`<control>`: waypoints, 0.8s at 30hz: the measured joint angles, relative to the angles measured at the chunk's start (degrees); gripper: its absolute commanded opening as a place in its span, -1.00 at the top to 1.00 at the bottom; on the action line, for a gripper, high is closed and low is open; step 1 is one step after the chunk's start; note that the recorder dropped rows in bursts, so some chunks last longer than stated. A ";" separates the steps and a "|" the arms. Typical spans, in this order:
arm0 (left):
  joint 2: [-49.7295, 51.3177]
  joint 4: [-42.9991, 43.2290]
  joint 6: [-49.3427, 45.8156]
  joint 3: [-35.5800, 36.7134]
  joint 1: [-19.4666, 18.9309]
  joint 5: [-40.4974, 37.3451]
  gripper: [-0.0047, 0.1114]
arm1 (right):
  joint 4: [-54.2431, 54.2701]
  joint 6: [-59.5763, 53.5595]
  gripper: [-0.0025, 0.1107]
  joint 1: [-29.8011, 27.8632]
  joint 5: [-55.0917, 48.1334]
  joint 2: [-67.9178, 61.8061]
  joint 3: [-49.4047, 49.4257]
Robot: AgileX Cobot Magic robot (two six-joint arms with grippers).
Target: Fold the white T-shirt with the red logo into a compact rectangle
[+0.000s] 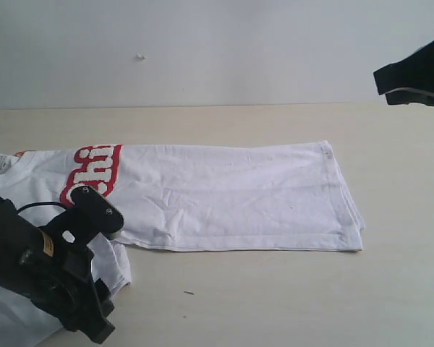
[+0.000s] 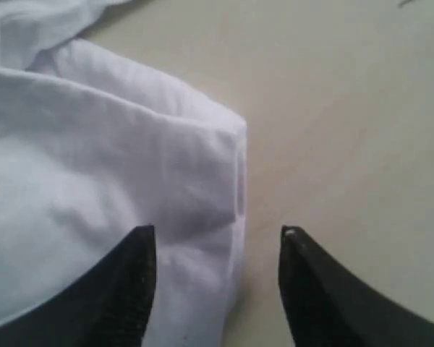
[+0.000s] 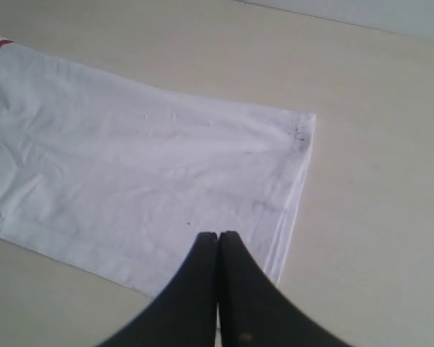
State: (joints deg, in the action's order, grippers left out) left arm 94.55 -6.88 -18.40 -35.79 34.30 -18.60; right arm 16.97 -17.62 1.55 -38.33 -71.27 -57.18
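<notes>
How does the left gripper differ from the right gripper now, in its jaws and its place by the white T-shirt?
The left gripper has its jaws apart; the right gripper has them shut together. The left gripper is low, at an edge of the white T-shirt; the right gripper hangs higher, near its hem end. Both are black and hold nothing.

Matte black arm (image 1: 22,264) with thin cable (image 1: 40,204) and tapered fingers (image 2: 126,293).
</notes>
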 measured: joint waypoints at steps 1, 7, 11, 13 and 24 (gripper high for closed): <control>0.74 0.38 0.00 0.00 0.00 0.20 0.03 | 1.09 -0.81 0.96 0.00 0.26 0.30 0.09; 3.59 0.73 0.84 0.00 0.00 3.65 0.10 | 2.94 -2.28 0.96 0.00 0.58 3.53 0.09; 3.94 0.73 0.96 -0.10 0.00 4.41 0.57 | 3.87 -2.86 0.96 0.00 0.63 4.97 0.09; 3.94 1.65 1.05 -0.10 0.00 3.98 0.86 | 4.51 -3.35 0.96 0.00 0.63 5.33 0.09; 2.29 8.72 1.05 -6.52 0.00 -15.49 0.92 | 5.11 -3.85 0.96 0.00 0.63 5.55 0.23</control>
State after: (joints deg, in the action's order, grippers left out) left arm 96.84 1.85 -17.34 -42.31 34.30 -34.10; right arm 22.09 -21.47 1.55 -37.70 -65.72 -56.95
